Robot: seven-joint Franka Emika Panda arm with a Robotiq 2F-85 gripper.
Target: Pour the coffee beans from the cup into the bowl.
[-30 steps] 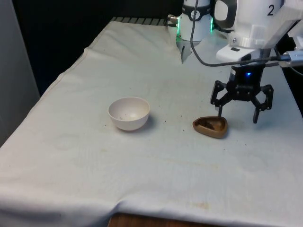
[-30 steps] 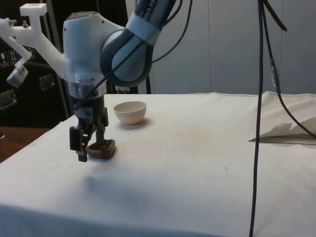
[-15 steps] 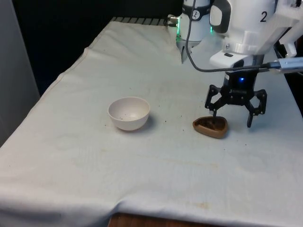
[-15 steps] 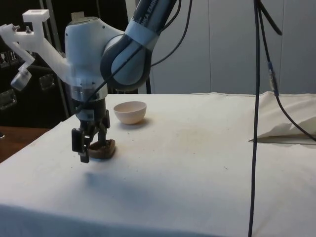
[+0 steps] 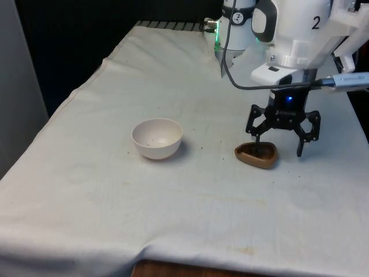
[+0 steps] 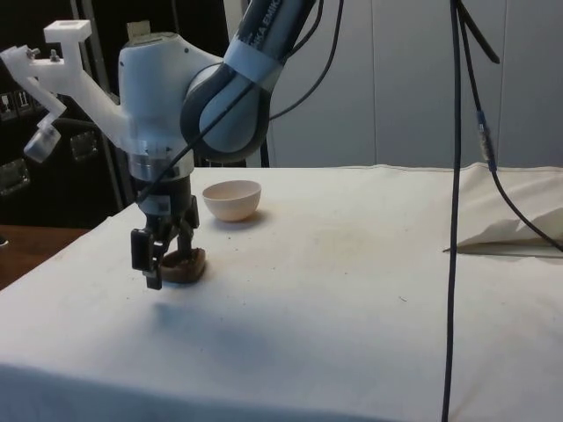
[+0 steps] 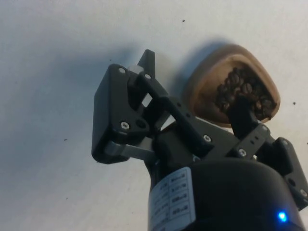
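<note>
- The tool (image 5: pixel 279 145) hangs low over the surface (image 5: pixel 190 196) with its jaws spread wide and nothing held between them.
- The cup (image 5: pixel 256 154), a brown wooden one with a rounded-triangle rim, sits upright on the surface at the front view's right, coffee beans (image 7: pixel 244 92) inside it.
- The relation that matters: one finger (image 7: pixel 240 115) reaches over the cup's rim above the beans, while the other finger (image 7: pixel 144 65) stands outside the cup, toward the front view's right. So the cup wall on that side lies between the fingers. The side view shows the tool (image 6: pixel 165 260) just in front of the cup (image 6: pixel 184 265).
- I judge the jaws can close on that wall from here.
- The bowl (image 5: pixel 157 138), white and nearly empty, stands well apart from the cup, toward the front view's left.
- Only bare cloth with a few dark specks lies between cup and bowl; nothing blocks the carry.
- Risk, as I judge it: a thin-wall pinch could tip the shallow cup and spill beans.
</note>
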